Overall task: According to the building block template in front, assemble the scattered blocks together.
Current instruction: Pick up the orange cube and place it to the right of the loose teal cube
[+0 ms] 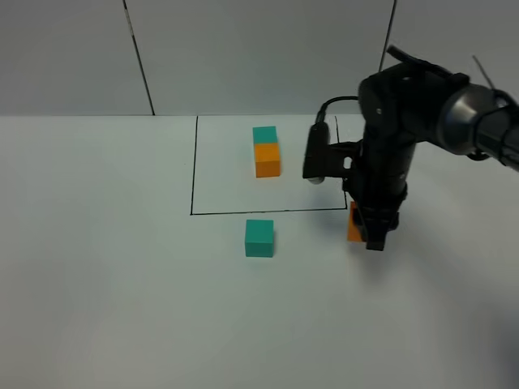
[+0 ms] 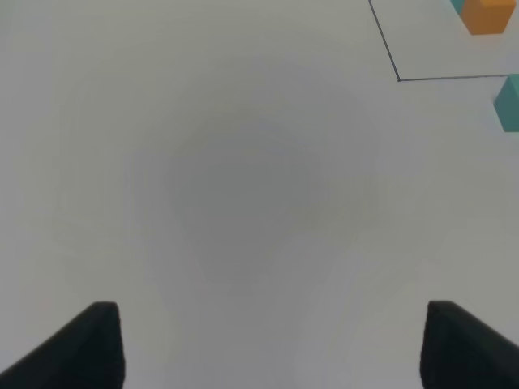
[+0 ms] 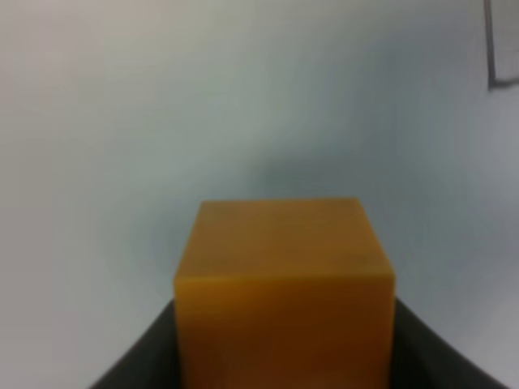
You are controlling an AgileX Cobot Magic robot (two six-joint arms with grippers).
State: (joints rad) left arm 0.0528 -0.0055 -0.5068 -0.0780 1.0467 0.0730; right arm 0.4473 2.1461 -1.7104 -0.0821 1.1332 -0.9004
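The template is a teal cube (image 1: 265, 134) joined to an orange cube (image 1: 268, 160) inside a thin black drawn rectangle (image 1: 193, 170); its orange cube also shows in the left wrist view (image 2: 489, 14). A loose teal cube (image 1: 259, 238) (image 2: 509, 101) sits just in front of the rectangle's near line. The loose orange cube (image 1: 353, 226) (image 3: 284, 275) is at the rectangle's near right corner, between my right gripper's (image 1: 375, 235) dark fingers (image 3: 138, 361), which press its sides. My left gripper (image 2: 272, 344) is open and empty over bare table, out of the exterior view.
The white table (image 1: 105, 267) stretches left and front. A grey wall (image 1: 259, 49) with two dark seams stands behind. The right arm's dark body (image 1: 397, 121) hangs over the rectangle's right edge.
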